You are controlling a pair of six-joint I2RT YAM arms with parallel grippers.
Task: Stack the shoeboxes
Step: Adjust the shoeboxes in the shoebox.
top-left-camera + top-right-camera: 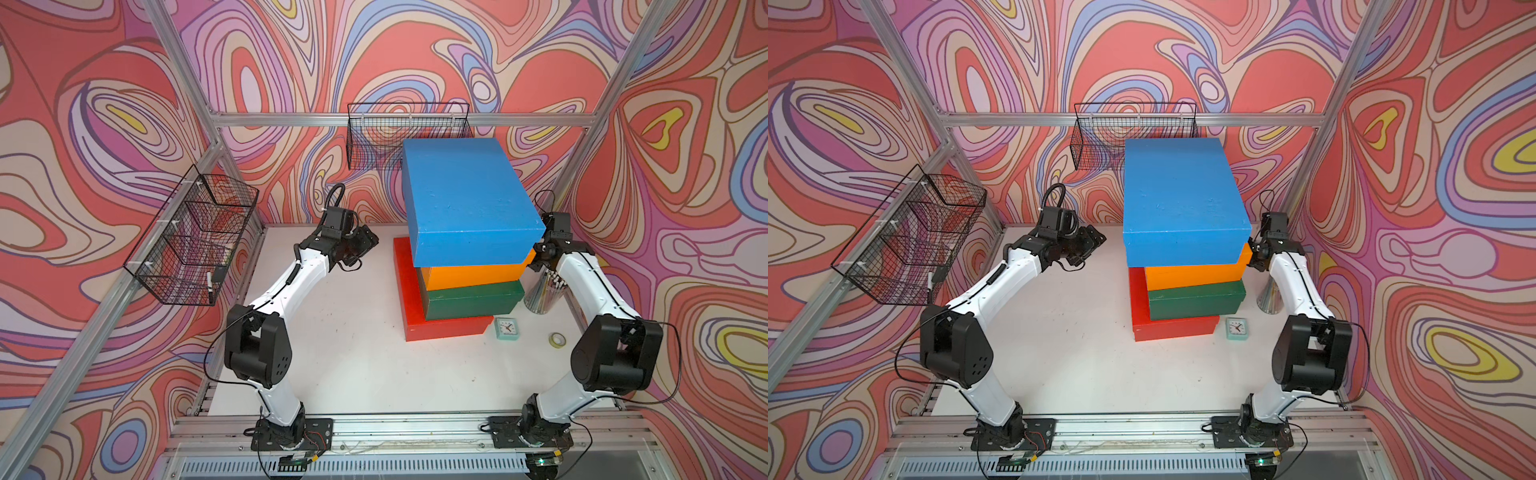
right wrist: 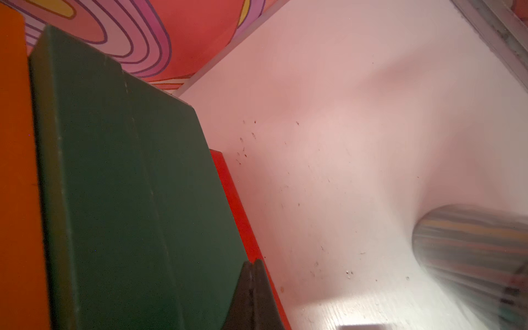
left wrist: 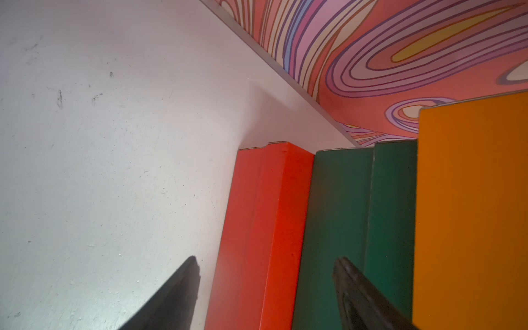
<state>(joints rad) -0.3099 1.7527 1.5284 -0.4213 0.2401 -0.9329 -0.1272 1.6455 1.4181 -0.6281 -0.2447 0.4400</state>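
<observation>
Four shoeboxes (image 1: 457, 245) stand in one pile toward the right of the white, scuffed tabletop (image 1: 353, 365), so the stacking itself looks done and the step in hand reads as letting go and tidying. Farthest left, a black wire basket (image 1: 195, 237) hangs on the side wall, no part of the job. Next comes the left end effector (image 1: 371, 242), near the pile's left side and clear of it. Its wrist view shows the left end effector (image 3: 267, 260) with jaws spread wide and nothing between them, looking along the long sides of the boxes.

In the pile, the red box (image 1: 444, 330) lies on the tabletop, the green box (image 1: 473, 302) on it, the orange box (image 1: 473, 273) above, and the blue box (image 1: 465, 191) on top. All are plain rectangular card with a matte painted skin. Lid seams run along the red and green sides, and the blue lid looks faintly pitted. The red juts out to the left beneath the rest, and the upper edges look not quite flush.

At the pile's right side the right end effector (image 1: 537, 254) sits by the orange box's corner, jaws pressed together on nothing; whether it touches the card I cannot tell. I judge the next move calls for gentle sideways nudges to square the layers, light enough not to slide the smooth card. Further right stand a shiny cup of pencils (image 1: 544, 291), a small clock (image 1: 508, 329) and a roll of tape (image 1: 557, 339)
</observation>
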